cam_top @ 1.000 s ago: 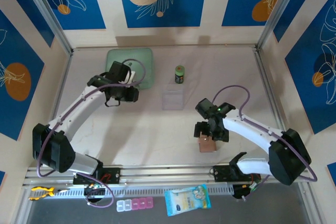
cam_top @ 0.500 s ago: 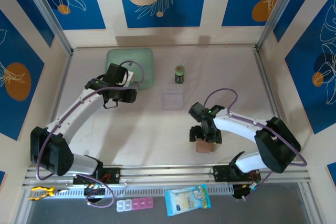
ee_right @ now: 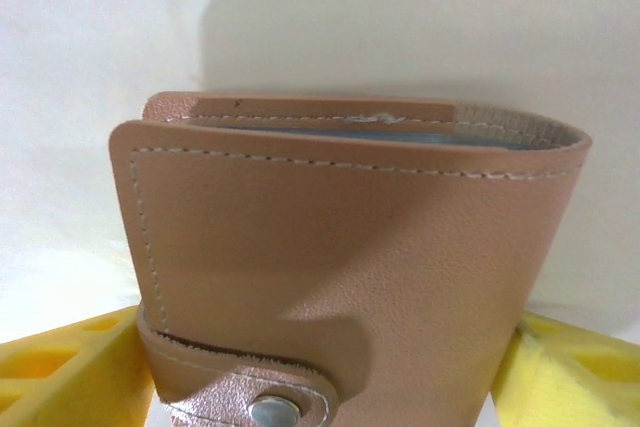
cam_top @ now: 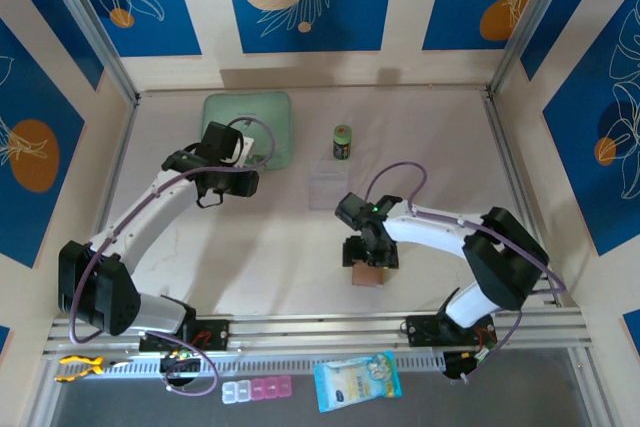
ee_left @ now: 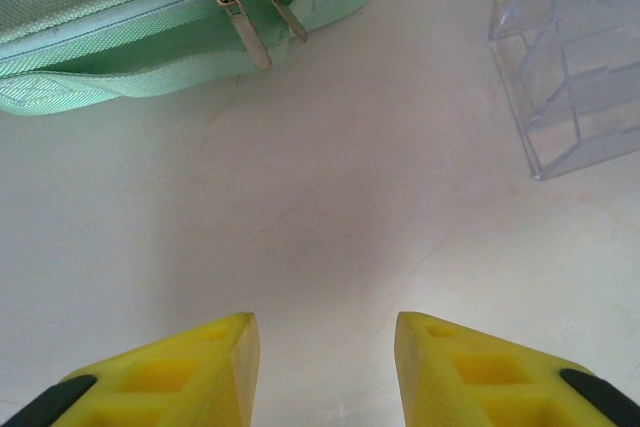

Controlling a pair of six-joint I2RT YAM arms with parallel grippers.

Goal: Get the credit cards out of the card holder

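The card holder [cam_top: 367, 276] is a salmon-pink wallet, snapped shut, at the table's front centre-right. My right gripper [cam_top: 368, 257] is over it, with a yellow finger pressed against each side, so it is shut on the wallet. In the right wrist view the card holder [ee_right: 350, 247] stands between the fingers of my right gripper [ee_right: 325, 347], snap tab nearest the camera. A thin blue-grey edge of the credit cards [ee_right: 340, 134] shows inside its top fold. My left gripper [cam_top: 232, 181] hovers open near the green case, and in its wrist view the left gripper [ee_left: 328, 332] holds nothing.
A mint-green zip case [cam_top: 247, 117] [ee_left: 120, 37] lies at the back left. A clear plastic box [cam_top: 329, 187] [ee_left: 575, 57] sits mid-table, with a small green bottle [cam_top: 342, 141] behind it. A pill box [cam_top: 257, 390] and blue packet [cam_top: 357, 380] lie beyond the front rail.
My right gripper has slid left across the table with the card holder between its fingers, which have narrowed onto it. The left arm has barely shifted.
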